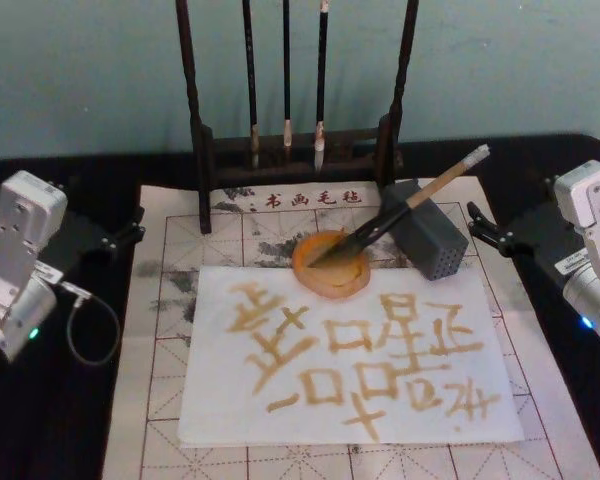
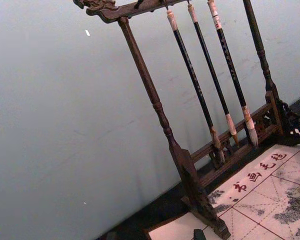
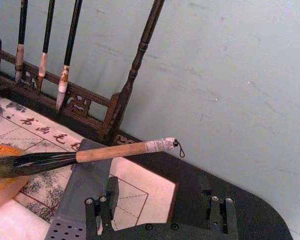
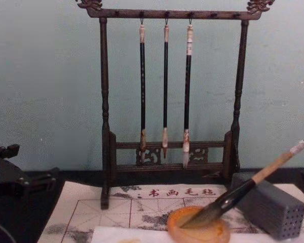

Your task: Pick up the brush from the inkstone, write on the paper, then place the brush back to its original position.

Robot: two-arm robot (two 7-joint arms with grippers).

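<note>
Wooden brush [image 1: 401,212], round glossy amber inkstone [image 1: 325,284]

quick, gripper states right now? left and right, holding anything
left gripper: cannot be told, parked left of the mat.
right gripper: open, holding nothing, parked beside the brush.

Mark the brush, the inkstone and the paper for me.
the brush [image 1: 395,215], head view, on its dark lower shaft.
the inkstone [image 1: 325,288], head view, on its near rim.
the paper [image 1: 215,415], head view, on a bare patch near its lower left corner.
</note>
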